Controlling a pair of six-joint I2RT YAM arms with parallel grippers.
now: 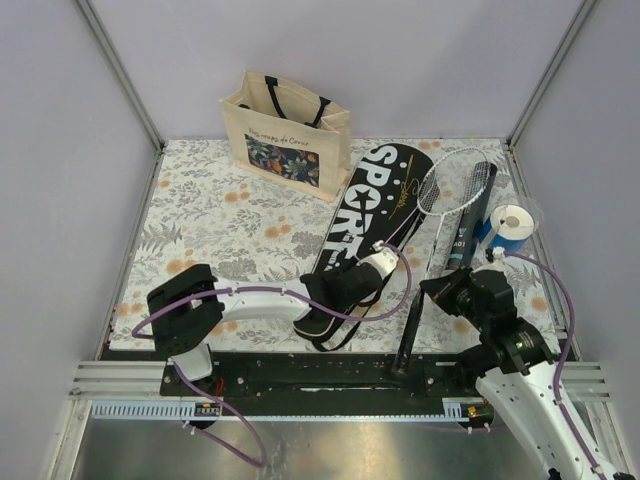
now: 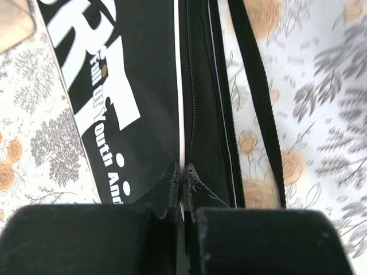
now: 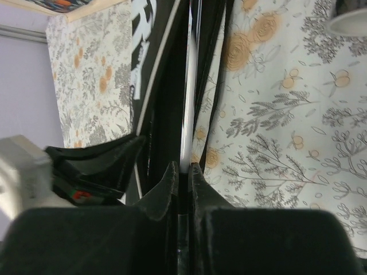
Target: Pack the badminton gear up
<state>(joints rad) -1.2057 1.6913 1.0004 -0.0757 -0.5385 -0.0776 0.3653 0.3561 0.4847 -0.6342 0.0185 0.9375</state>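
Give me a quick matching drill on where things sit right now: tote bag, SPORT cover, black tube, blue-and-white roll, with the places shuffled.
Things:
1. tote bag
2. SPORT cover
3. black tube
4. blue-and-white roll

Places:
A. lying flat mid-table, its near end pinched by the left hand
B. standing on end by the table's right edge
C. standing upright at the far edge
D. lying flat between the rackets and the roll

Pairs: 1-C; 2-A; 3-D; 4-B
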